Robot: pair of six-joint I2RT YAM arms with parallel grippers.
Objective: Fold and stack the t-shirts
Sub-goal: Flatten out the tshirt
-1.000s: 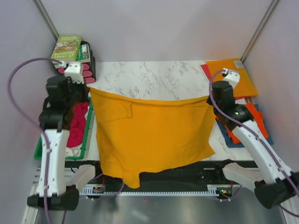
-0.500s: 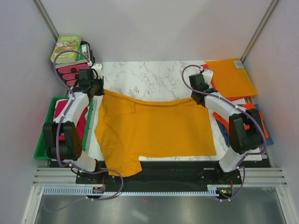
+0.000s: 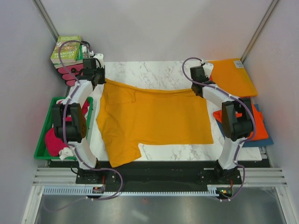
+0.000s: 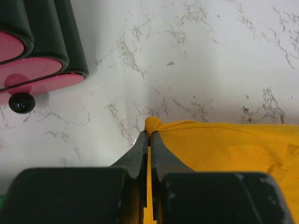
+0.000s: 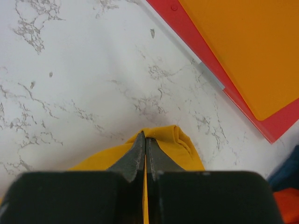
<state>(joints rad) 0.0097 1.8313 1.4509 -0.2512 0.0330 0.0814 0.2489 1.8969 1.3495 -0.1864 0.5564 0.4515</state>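
The golden-orange t-shirt [image 3: 154,116] lies spread out on the marble bench [image 3: 154,72] with its far edge held up, its near left part reaching over the front edge. The left claw [image 4: 149,135] is pressed together on the shirt's far left corner, a small bunch of cloth showing just past its tips. The right claw [image 5: 145,137] pinches the far right corner in the same way (both arms stretch out low over the bench). A magenta-pink t-shirt [image 3: 55,140] sits heaped in the green tray [image 3: 41,151] at the left. On the right, a red-orange t-shirt [image 3: 256,126] rests on a blue one [image 3: 267,141], near a stiff orange sheet [image 3: 232,77] lying on a red sheet [image 5: 189,35]
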